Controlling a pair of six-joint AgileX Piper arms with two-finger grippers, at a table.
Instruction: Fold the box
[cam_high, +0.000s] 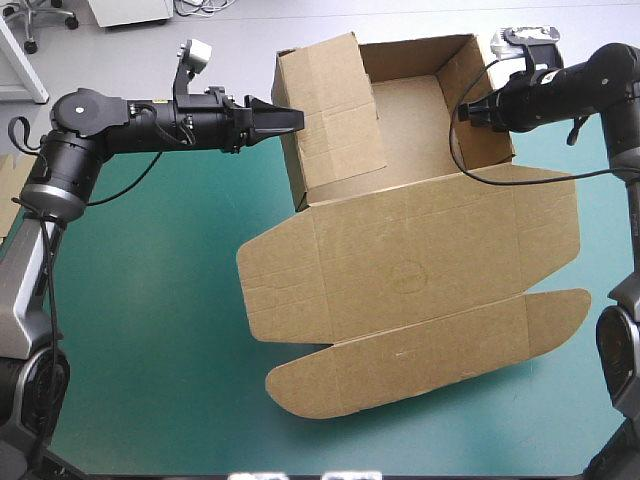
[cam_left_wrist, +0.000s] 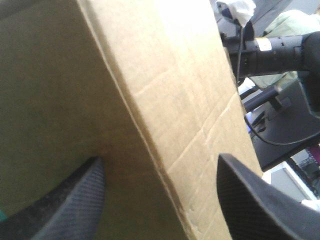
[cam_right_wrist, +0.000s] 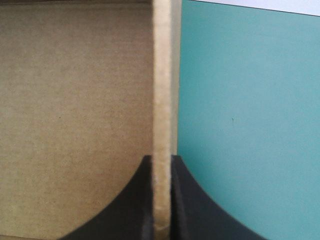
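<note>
Right gripper (cam_right_wrist: 161, 160) was clamped on the top edge of the right wall (cam_right_wrist: 161, 75) of the box (cam_high: 400, 250), black fingers all but meeting with the board pinched between them. One finger was inside the tray, the other outside over the teal-green cover (cam_right_wrist: 250, 100).

Left gripper (cam_left_wrist: 160, 160) was released, fingers wide apart. A vertical corner of the tall left panel (cam_high: 330, 120) sat between them; contact could not be made out. In the high view this gripper (cam_high: 295, 120) pointed in at that panel's left edge, about midway along.

The box stood at the far half of the table, walls raised as an open tray. The lid (cam_high: 420, 250) lay flat toward the near edge, with its rounded tuck flap (cam_high: 420, 350) nearest the robot.

Handling, by judgement: light, stiff board that bends only along its scored creases and likely springs back if let go. The surface looked smooth, so a shallow pinch could slip. The best holds seemed to be wall top edges and flap rims near a crease, with one arm bracing while the other folds.

The cover (cam_high: 150, 350) looked flat and bare to the left and near side, with ample room to swing flaps. What looked like a sliver of more board (cam_high: 6, 205) showed at the table's left edge.
</note>
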